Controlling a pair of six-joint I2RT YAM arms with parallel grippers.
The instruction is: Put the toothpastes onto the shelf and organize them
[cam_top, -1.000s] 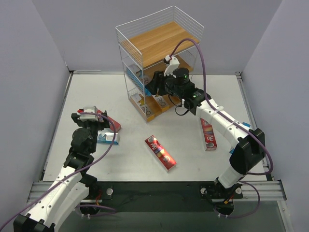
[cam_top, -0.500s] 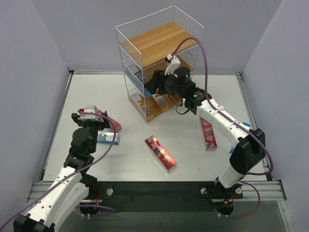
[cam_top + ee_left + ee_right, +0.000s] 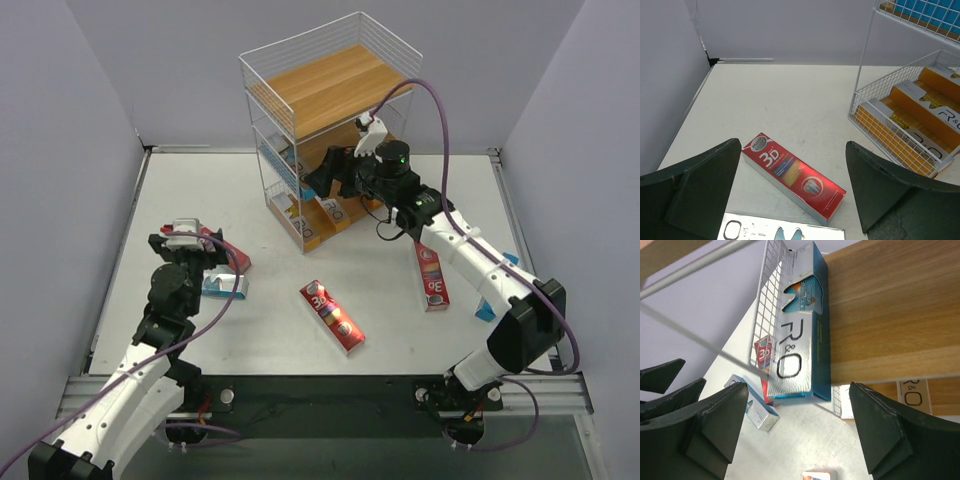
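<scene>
The shelf point(image 3: 335, 85) stands at the back centre, a white wire rack with wooden boards. My right gripper point(image 3: 328, 180) is at its middle tier, open and empty. Just ahead of it a teal-and-silver toothpaste point(image 3: 800, 340) lies on the wooden board point(image 3: 890, 315), clear of both fingers. Orange toothpastes point(image 3: 920, 107) fill the lowest tier. My left gripper point(image 3: 792, 200) hangs open over a red "3D" toothpaste point(image 3: 793, 176) and a silvery one point(image 3: 782, 233) on the table at the left. Two more red toothpastes point(image 3: 333, 316) point(image 3: 432, 277) lie on the table.
A blue carton point(image 3: 487, 305) lies on the table partly under my right forearm. Grey walls close in the white table point(image 3: 250, 340) on the left, back and right. The purple cable point(image 3: 430, 110) loops beside the shelf's top tier.
My right gripper has opened and let go of the teal-and-silver toothpaste on the middle tier, then drawn back a little to the right. The left arm has not moved.
</scene>
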